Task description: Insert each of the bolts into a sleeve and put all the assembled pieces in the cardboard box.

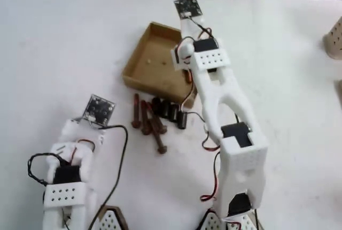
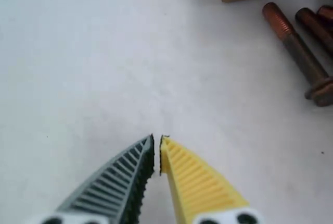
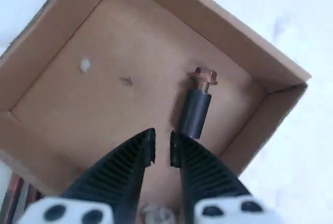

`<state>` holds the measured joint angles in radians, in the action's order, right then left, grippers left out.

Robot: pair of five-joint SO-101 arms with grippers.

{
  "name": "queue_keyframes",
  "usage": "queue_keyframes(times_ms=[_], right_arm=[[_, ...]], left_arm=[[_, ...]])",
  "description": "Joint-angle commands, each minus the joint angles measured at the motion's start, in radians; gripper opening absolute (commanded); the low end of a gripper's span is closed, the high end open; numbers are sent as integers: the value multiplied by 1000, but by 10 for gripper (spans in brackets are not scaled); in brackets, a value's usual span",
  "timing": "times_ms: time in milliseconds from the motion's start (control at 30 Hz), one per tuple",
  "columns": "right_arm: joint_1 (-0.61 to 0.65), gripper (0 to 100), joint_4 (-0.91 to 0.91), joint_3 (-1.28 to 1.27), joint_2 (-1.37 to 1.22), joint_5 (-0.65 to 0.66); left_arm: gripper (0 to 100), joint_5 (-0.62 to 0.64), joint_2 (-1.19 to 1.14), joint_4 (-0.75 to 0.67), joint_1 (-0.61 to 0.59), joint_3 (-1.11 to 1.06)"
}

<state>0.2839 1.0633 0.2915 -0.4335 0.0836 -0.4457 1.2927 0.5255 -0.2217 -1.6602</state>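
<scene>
One piece (image 3: 196, 107), a bolt in its dark sleeve, lies flat on the floor of the box (image 3: 104, 104), near one corner. The right claw (image 3: 162, 145) hangs above it inside the box. Its jaws stand a little apart and hold nothing, so the claw is released.

The box (image 1: 152, 59) stands in the middle of the worktop (image 1: 64, 48), toward the far edge. Just on its near side lie the loose bolts (image 1: 149, 123) and, beside them, the black sleeves (image 1: 171, 110). Some of these touch each other.

The left claw (image 2: 156, 148) is over bare worktop toward the near left corner. It is clenched and holds nothing. The bolts (image 2: 296, 52) are a little apart from it.

I judge that the first piece is delivered and several bolts and sleeves wait. To do this step well, the right claw should rise straight up until it is above the box wall, and only then go to the pile. A sideways move too early could push the box or catch the piece. For the next pair, it is better to choose a bolt and a sleeve at the edge of the pile, because they lie close and a wide grasp may roll the neighbours away. One arm can hold the sleeve steady while the other brings the bolt in line with its hole.

I can read no label or writing on the box, the bolts or the sleeves.
</scene>
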Motion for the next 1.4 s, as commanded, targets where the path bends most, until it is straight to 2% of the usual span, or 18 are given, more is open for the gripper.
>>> queue_keyframes(times_ms=[0, 133, 267, 400, 567, 700, 833, 1067, 1267, 1367], right_arm=[[-10, 16, 130, 40, 130, -8], [-2, 16, 275, 14, 170, -8], [4, 16, 321, -87, 214, -5], [21, 16, 266, -258, 305, -11], [101, 16, 166, -466, 423, -170], [140, 16, 71, -566, 441, -239], [143, 18, 4, -603, 438, -120], [162, 22, 31, -606, 458, 64], [180, 17, 97, -606, 458, 117], [191, 16, 102, -611, 449, 295]], left_arm=[[57, -6, 13, -2, 13, 28], [57, -8, 13, -2, 13, 28], [57, -8, 15, 2, 12, 26], [54, -9, 18, 3, 12, 21], [54, -11, 18, 5, 10, 21], [54, -86, 18, 43, 15, 25], [54, -107, 59, 94, 15, 28], [57, -112, 236, 175, 15, -32], [58, -239, 366, 331, 16, -38], [58, -241, 371, 336, 16, -38]])
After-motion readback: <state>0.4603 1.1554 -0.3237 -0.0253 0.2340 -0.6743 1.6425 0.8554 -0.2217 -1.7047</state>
